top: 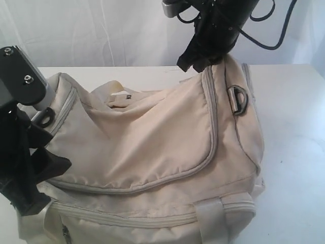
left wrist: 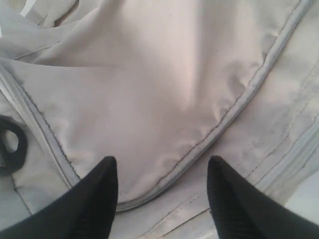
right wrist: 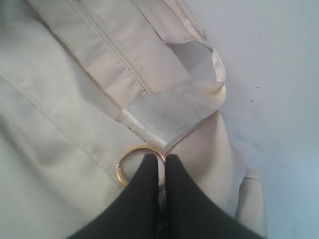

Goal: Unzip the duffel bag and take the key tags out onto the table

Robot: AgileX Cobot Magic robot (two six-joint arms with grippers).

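the left fingers (left wrist: 102, 189) stand wide apart over the duffel bag (top: 152, 137) near its 8 o'clock end, holding nothing. the bag lies across the white bench (top: 294, 127), and its curved grey zipper (top: 210, 127) looks closed. at the bag's 12 o'clock end the right fingers (right wrist: 172, 174) are pressed together on the edge of a gold ring (right wrist: 119, 169), beside a shiny strap (right wrist: 169, 112).

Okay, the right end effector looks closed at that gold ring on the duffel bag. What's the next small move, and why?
Probably open the right end effector, letting go at the gold ring. Its fingers look pinched on the ring, the duffel bag appears zipped shut, and the left end effector hangs open over the flap, holding nothing.
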